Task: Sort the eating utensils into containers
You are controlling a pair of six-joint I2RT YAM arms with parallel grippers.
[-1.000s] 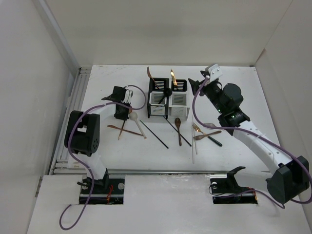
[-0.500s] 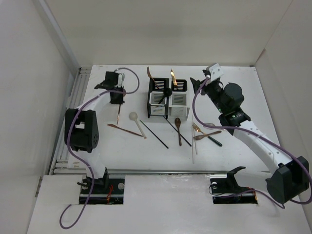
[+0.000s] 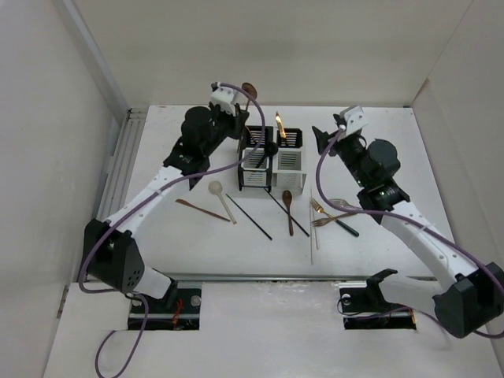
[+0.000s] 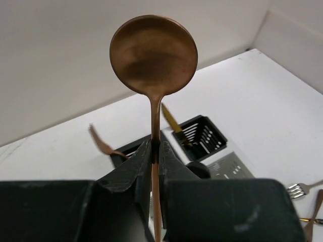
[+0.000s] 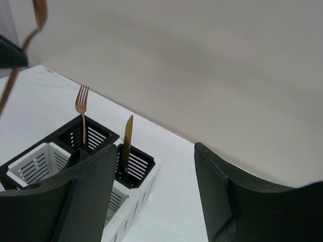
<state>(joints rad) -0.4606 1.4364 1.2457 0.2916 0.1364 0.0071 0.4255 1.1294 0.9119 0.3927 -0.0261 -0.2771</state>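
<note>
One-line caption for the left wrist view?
Left gripper shut on a copper spoon, bowl up, slotted caddies beyond.

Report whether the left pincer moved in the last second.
Yes. The left pincer, shut on the copper spoon, has swung right and farther back, from left of the containers to their far-left corner.

The left arm [image 3: 157, 189] stretches far forward, and the left gripper [image 3: 239, 126] is raised just behind the left side of the joined black-framed caddies with white perforated walls [image 3: 272, 161]. Its jaws are pinched on the stem of an upright round-bowled copper spoon [image 4: 154, 55]. The right arm [image 3: 417, 232] is bent, with the right gripper [image 3: 321, 140] just right of those caddies, fingers [image 5: 86, 191] spread apart.
</note>
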